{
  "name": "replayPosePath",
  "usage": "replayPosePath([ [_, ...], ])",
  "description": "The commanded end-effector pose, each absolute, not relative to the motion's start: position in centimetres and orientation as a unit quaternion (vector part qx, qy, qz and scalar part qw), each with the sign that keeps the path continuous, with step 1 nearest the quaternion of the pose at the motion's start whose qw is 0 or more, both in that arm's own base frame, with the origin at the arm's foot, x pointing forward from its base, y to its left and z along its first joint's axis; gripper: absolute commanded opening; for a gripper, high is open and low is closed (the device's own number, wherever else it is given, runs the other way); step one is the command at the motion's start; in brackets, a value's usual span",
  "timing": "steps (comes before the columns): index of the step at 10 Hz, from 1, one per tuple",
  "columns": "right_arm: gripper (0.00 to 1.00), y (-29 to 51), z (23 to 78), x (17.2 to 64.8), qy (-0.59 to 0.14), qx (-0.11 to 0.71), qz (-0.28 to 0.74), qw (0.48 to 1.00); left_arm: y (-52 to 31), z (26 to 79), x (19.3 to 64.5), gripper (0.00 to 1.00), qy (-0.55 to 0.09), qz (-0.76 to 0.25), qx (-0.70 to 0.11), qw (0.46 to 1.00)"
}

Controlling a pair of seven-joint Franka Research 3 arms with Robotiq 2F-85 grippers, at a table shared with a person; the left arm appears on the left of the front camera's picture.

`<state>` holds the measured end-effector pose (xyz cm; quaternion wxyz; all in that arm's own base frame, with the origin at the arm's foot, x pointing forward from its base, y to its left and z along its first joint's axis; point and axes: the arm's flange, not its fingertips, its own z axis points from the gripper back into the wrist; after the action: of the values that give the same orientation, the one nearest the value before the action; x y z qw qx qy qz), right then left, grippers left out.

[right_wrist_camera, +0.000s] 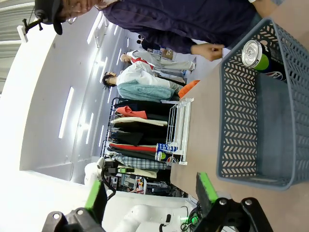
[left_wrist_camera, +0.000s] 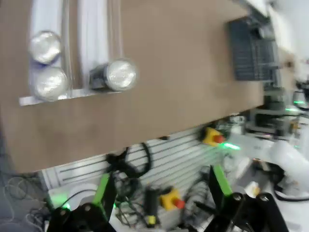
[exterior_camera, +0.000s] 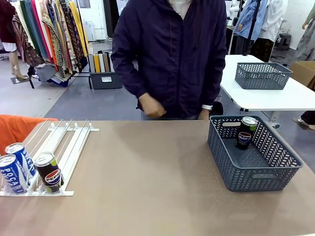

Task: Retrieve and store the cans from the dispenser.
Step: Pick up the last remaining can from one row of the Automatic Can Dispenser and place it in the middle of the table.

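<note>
Brown tabletop [exterior_camera: 147, 177] stretched across the front view, with a person [exterior_camera: 172, 54] in a dark jacket standing at the far side. At the near left corner lay the white railed dispenser [exterior_camera: 74, 142]. At its low end it held two blue-and-white Pocari cans [exterior_camera: 14, 173] and a black Pepsi can [exterior_camera: 49, 172]. At the right, a dark grey lattice basket [exterior_camera: 256, 169] held one upright black can [exterior_camera: 245, 132].

From the left wrist, the left gripper [left_wrist_camera: 161, 186] hung off the table's near edge, its green-padded fingers spread wide and empty. Three silver can tops showed in the dispenser's lanes beyond.

From the right wrist, the right gripper [right_wrist_camera: 150, 183] also stood spread, holding nothing, near the basket. The can inside showed a silver top and a green band.

All the cans looked smooth, probably slippery and thin-walled, so easily dented. A firm but gentle hold across the middle of the body seemed best.
</note>
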<state>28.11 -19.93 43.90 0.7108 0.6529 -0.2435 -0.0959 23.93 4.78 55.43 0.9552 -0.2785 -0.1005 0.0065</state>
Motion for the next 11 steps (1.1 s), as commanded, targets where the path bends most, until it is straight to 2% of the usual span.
replayPosePath([
  [1, 1.0, -20.0, 44.1, 27.9, -0.246, 0.652, -0.088, 0.712, 1.1, 53.9, 26.4, 1.0, -0.059, 0.019, -0.165, 0.984],
  [2, 1.0, -20.0, 44.1, 27.9, -0.246, 0.652, -0.088, 0.712, -0.4, 53.3, 27.9, 1.0, -0.069, 0.029, -0.108, 0.991],
  [5, 1.0, -20.0, 44.1, 27.9, -0.246, 0.652, -0.088, 0.712, -4.0, 50.8, 30.2, 1.0, -0.046, -0.023, -0.045, 0.998],
  [9, 1.0, -20.0, 44.1, 27.9, -0.246, 0.652, -0.088, 0.712, -4.2, 51.4, 29.4, 1.0, -0.062, -0.015, -0.058, 0.996],
  [11, 1.0, -20.0, 44.1, 27.9, -0.246, 0.652, -0.088, 0.712, -5.5, 49.0, 32.1, 1.0, -0.038, -0.031, -0.059, 0.997],
])
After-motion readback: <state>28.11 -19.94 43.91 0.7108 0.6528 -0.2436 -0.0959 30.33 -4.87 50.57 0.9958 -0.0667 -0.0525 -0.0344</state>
